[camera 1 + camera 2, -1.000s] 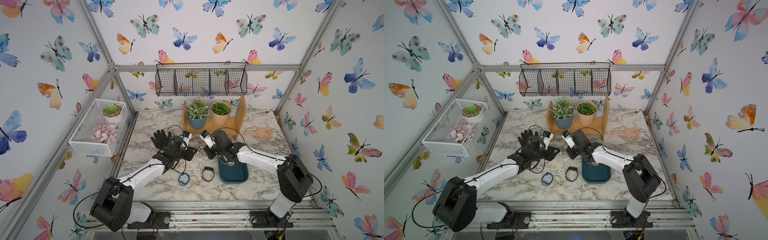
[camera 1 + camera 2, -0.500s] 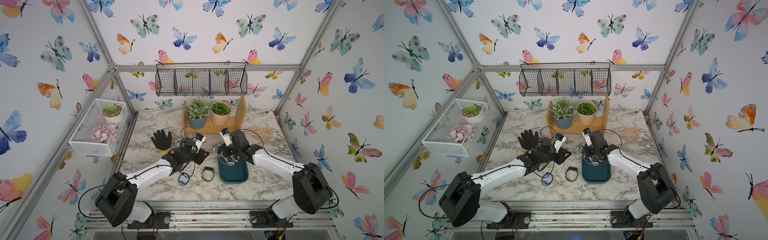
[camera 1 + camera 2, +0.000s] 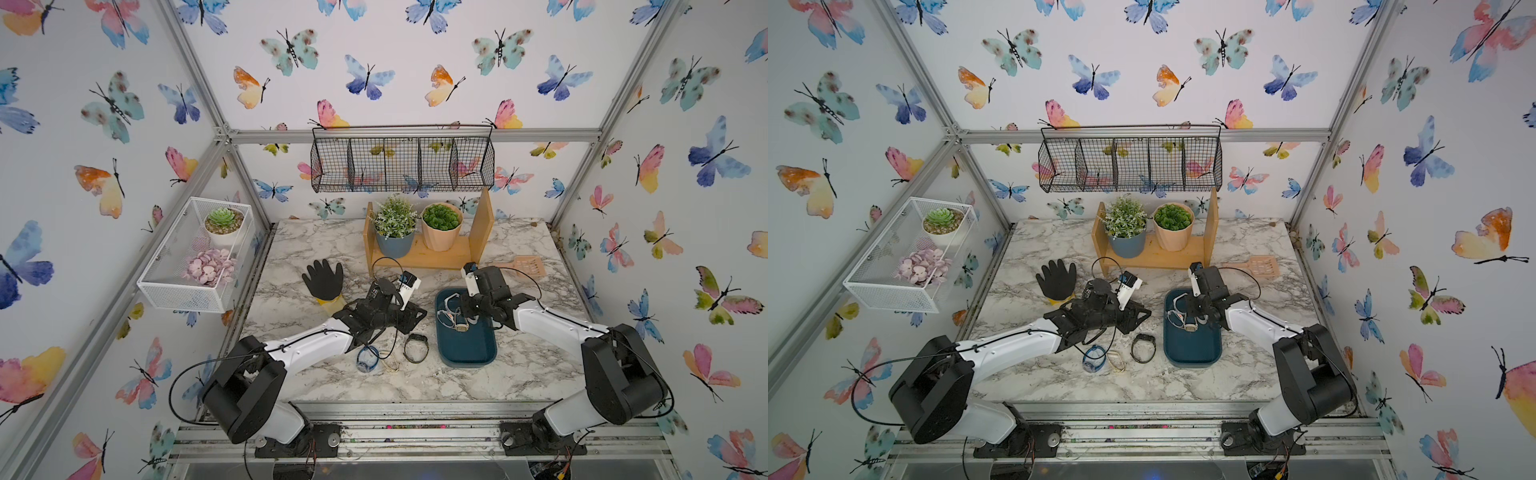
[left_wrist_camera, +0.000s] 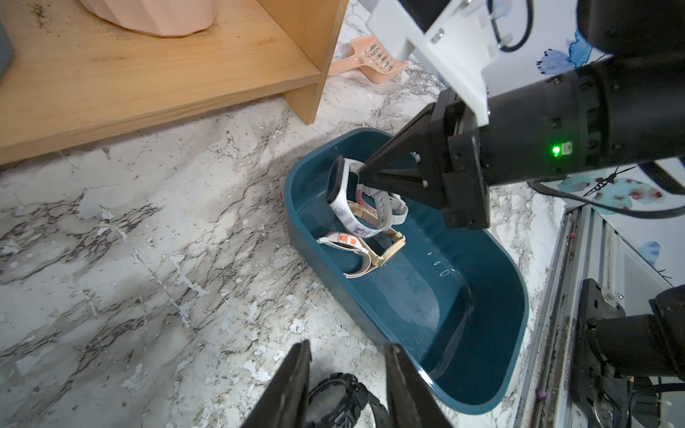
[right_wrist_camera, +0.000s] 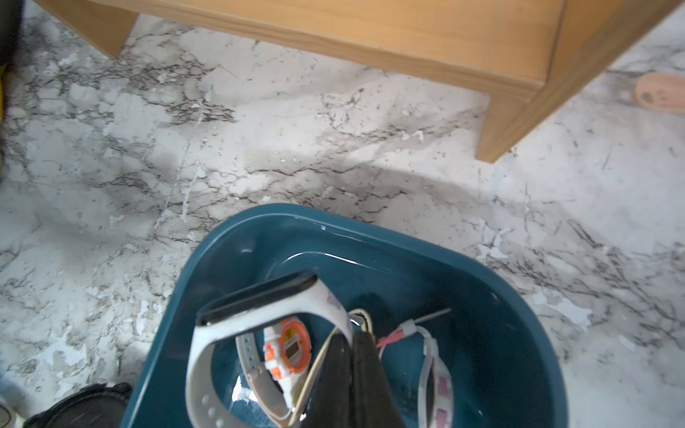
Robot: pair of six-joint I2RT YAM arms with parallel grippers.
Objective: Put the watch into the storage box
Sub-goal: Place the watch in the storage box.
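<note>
Teal plastic, the storage box sits on the marble table and holds a tangle of watches: one with an orange dial, a beige square-cased one, and a pink-and-white strap that seems to belong to a third. The right gripper is pinched tight on the band of the white watch, which hangs black-faced inside the box's end nearest the wooden shelf. The left gripper has its fingers parted, grasping nothing, above a black watch lying on the table just beside the box; the left wrist view cuts that watch off. The orange dial's display is too blurred to read. In both top views a white mesh basket holds a potted succulent and pink flowers
</note>
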